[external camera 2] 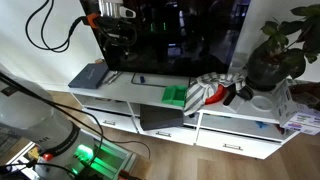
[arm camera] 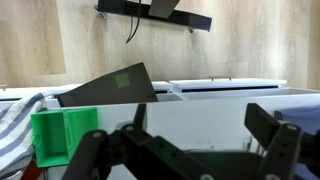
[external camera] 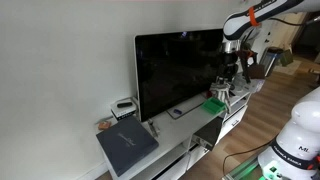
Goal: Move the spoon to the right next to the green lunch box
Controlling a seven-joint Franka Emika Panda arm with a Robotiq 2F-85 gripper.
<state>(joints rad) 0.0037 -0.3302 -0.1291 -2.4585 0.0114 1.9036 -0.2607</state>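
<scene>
Green lunch box [external camera: 215, 101] sat right of centre in an exterior view, on the white cabinet [external camera: 165, 135], just past the right edge of the black TV screen [external camera: 180, 68]. The gripper [external camera: 229, 84] hung high and off to one side of it without touching; its jaws were too small there to judge.

In an exterior view the green lunch box [external camera 2: 176, 94] lay mid-frame on the cabinet top, with a striped cloth [external camera 2: 208, 90] just to its right and a potted plant [external camera 2: 272, 55] at the right edge. The spoon was perhaps somewhere beside the cloth, but too blurred to pick out.

In the wrist view the green lunch box [arm camera: 65, 135] filled the lower left. The gripper [arm camera: 185, 150] stretched across the bottom edge, its fingers [arm camera: 95, 155] spread wide with nothing between them.
</scene>
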